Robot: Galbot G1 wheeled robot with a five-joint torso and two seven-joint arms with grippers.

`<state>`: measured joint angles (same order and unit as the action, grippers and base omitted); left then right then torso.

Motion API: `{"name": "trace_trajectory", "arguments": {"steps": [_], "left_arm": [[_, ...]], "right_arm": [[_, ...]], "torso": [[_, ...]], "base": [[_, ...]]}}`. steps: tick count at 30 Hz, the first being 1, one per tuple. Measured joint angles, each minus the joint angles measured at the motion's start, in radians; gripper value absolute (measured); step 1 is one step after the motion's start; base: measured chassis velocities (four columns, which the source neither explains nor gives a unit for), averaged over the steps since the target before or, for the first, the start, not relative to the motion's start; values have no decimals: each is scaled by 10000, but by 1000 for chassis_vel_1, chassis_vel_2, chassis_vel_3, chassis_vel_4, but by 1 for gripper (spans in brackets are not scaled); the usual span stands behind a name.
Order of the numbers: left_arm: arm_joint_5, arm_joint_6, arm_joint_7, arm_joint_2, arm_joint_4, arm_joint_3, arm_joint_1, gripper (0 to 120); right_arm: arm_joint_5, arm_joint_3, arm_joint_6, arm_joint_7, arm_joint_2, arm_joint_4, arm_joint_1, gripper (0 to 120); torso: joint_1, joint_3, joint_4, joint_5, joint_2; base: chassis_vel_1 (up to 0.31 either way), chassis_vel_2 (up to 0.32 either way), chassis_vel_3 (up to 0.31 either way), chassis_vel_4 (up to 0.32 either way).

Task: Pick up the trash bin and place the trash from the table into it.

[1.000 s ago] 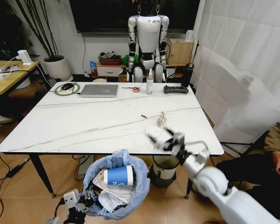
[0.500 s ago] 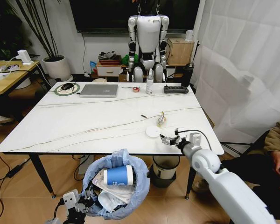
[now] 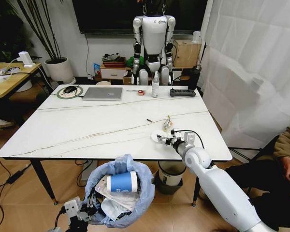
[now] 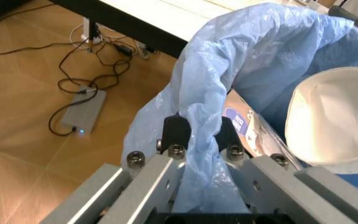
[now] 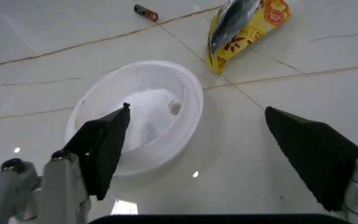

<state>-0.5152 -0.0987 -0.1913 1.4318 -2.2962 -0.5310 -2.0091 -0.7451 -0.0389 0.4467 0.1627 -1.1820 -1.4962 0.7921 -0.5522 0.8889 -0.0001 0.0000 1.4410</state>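
Nearest, the left gripper (image 4: 197, 135) has its jaws clamped on the blue liner of the trash bin (image 3: 120, 195), held below the tabletop (image 3: 87, 128) edge and already holding a paper cup (image 3: 123, 182) and wrappers. Three pieces look left: a white lid (image 5: 143, 112) between the right gripper's (image 5: 197, 140) spread jaws, a yellow wrapper (image 5: 244, 28), and one small dark scrap (image 5: 145, 12) beyond.

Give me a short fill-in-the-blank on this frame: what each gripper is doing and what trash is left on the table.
1. The left gripper is shut on the trash bin's light-blue ____.
2. The right gripper hovers with fingers ____ above the white lid.
3. Beside the lid on the table lies a ____ wrapper.

Missing words: bag; open; yellow
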Motion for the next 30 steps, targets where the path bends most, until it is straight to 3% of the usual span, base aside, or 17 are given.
{"name": "trace_trajectory", "arguments": {"steps": [6,8,10,14,18,23,30], "left_arm": [[-26,0,1,-24,-6,-7,18,0],[-44,1,1,-37,0,-11,46,0],[-45,1,1,-37,3,-11,50,0],[-134,-9,-5,-73,71,-10,154,0],[-183,-22,-14,-97,110,-28,195,0],[-212,-34,-29,-107,164,-33,238,0],[-226,-42,-39,-110,176,-38,248,0]], "right_arm": [[124,68,-69,-74,103,99,-27,64],[143,109,-92,-98,192,99,-28,52],[144,114,-93,-101,200,99,-27,51],[151,193,-136,-115,266,84,-18,30],[152,234,-184,-134,270,81,-2,22],[153,280,-280,-156,279,33,54,0],[26,232,-331,-153,429,-343,66,0]], "torso": [[0,-1,0,1,0],[0,-1,0,-1,0],[0,-2,-1,0,0],[0,-1,0,0,0],[0,-2,1,0,1],[0,-2,0,0,1],[-1,1,1,1,0]], "base": [[0,0,0,0],[0,0,0,0],[0,0,0,0],[0,0,0,0],[0,0,0,0],[0,0,0,0],[0,0,0,0]]}}
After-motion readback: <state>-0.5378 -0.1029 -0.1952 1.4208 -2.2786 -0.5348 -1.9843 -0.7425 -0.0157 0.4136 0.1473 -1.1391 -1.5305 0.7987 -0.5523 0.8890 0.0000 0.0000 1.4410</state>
